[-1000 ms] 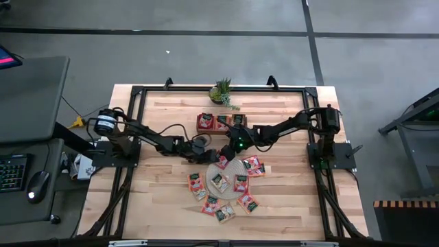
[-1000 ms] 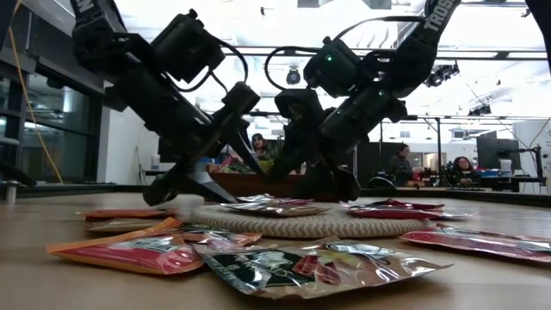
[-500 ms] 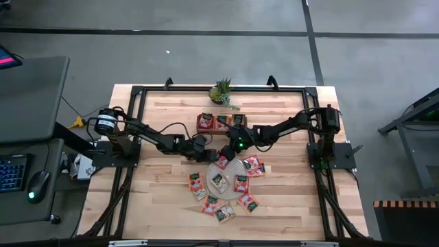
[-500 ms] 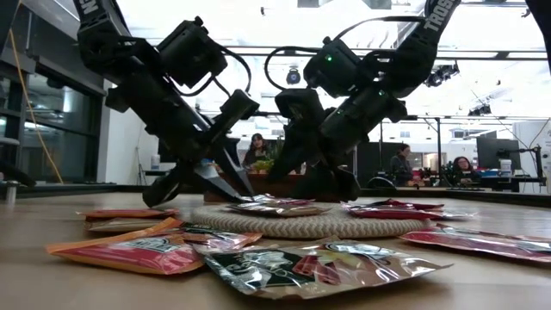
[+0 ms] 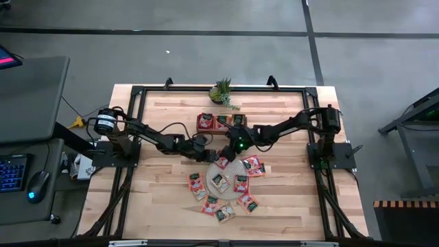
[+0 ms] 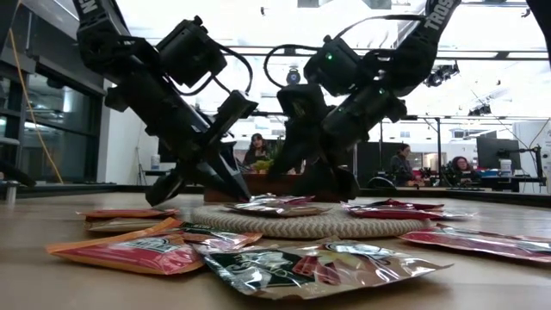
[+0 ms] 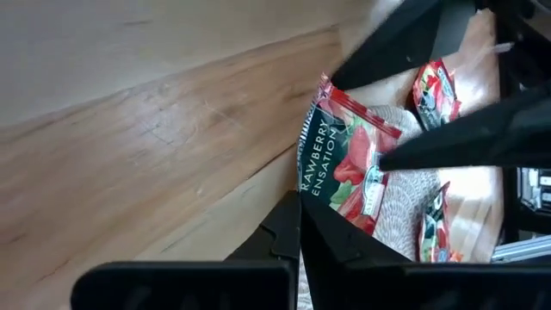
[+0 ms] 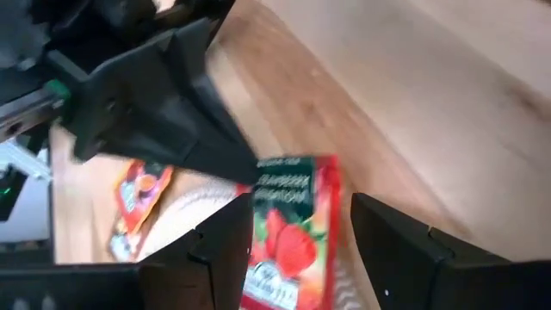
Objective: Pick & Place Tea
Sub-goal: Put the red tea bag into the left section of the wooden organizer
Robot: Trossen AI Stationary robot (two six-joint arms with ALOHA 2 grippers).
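A red tea sachet (image 7: 344,164) with a dark green end lies on the far left rim of the round woven mat (image 5: 231,170). My left gripper (image 7: 300,200) is shut at that green end. My right gripper (image 8: 301,207) hovers open over the same sachet (image 8: 293,228), one finger on each side of it. More tea sachets (image 5: 219,206) lie flat on the mat and on the table around it. Others sit in the wooden tray (image 5: 221,122) behind. My left gripper pinches the sachet's dark green end (image 7: 308,176) at its edge, between its two fingertips. The fingers slant down from the table's left. The sachet still lies flat, partly on the mat. My right gripper: one fingertip (image 7: 387,158) stands at each side of the sachet, and I cannot tell whether either touches.
A small potted plant (image 5: 223,90) stands at the table's far edge, behind the tray. Loose sachets (image 6: 318,267) cover the near side of the mat (image 6: 301,226). Bare wood lies at the table's left and right. People sit in the room beyond.
My left gripper has shut its fingers, which stood wide apart a second ago, at the sachet's edge by the mat. My right gripper has kept still and open.
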